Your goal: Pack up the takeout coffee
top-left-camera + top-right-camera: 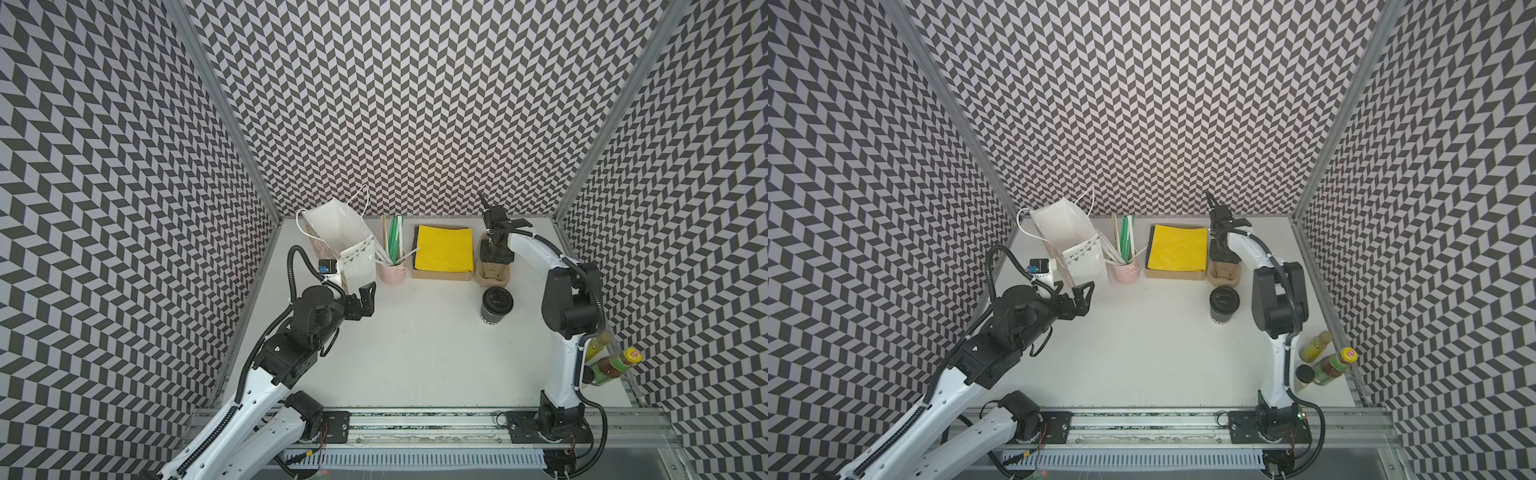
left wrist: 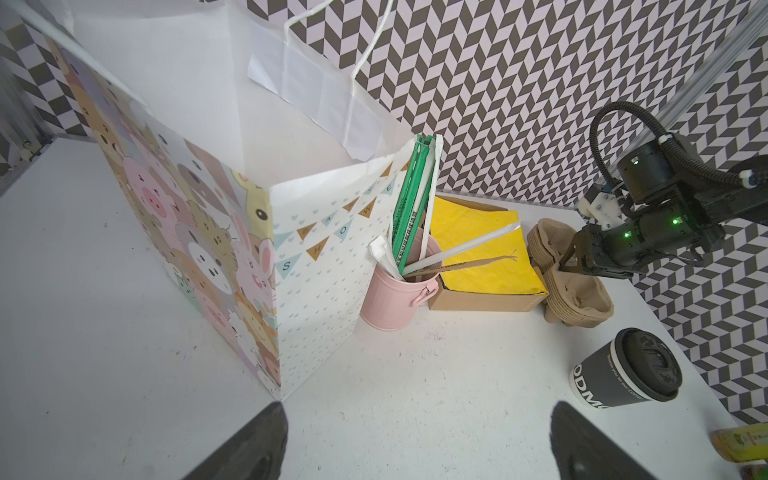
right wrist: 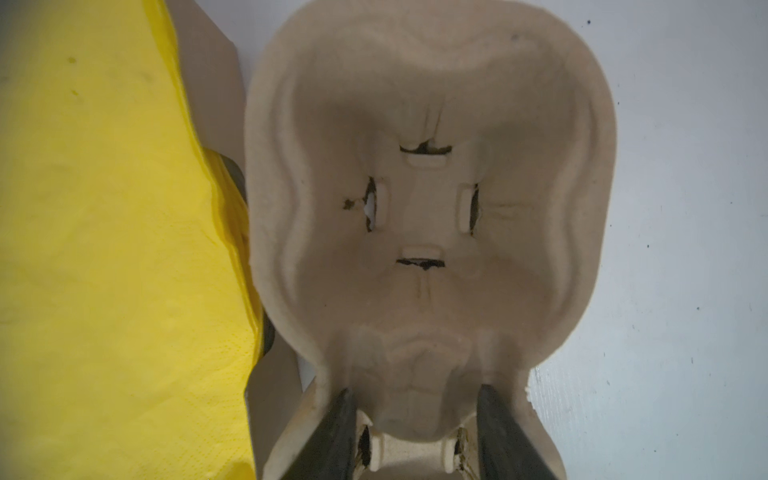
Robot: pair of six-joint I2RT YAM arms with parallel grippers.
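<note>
Left arm comes up from the near-left base, elbow folded, wrist angled toward the back. The left gripper [image 2: 419,409] sits low near the front corner of the paper bag [image 1: 336,237], jaws spread wide, nothing between them, not touching the bag. Right arm rises from the near-right base, elbow high, forearm reaching to the back right and wrist pointed straight down. The right gripper [image 3: 415,390] is down on the stack of pulp cup carriers [image 1: 492,276], its fingers [image 3: 338,419] flanking the narrow middle of the top carrier. Jaws are partway apart; cannot tell if they actually pinch it. The takeout coffee [image 1: 496,305] stands upright on the white table [image 1: 415,353] with its lid on, just in front of the carrier stack and left of the right arm's elbow in both top views, well apart from the left gripper, and nothing holds it. The bag stands open at the back left, tilted a bit. A pink cup with straws [image 1: 392,272] is just beside the bag. Next comes a cardboard box of yellow napkins [image 1: 444,249], right beside the carriers. The pink cup and box lie in the back row between bag and carriers. Bottles [image 1: 615,365] stand at the right table edge, partly hidden behind the right arm.
</note>
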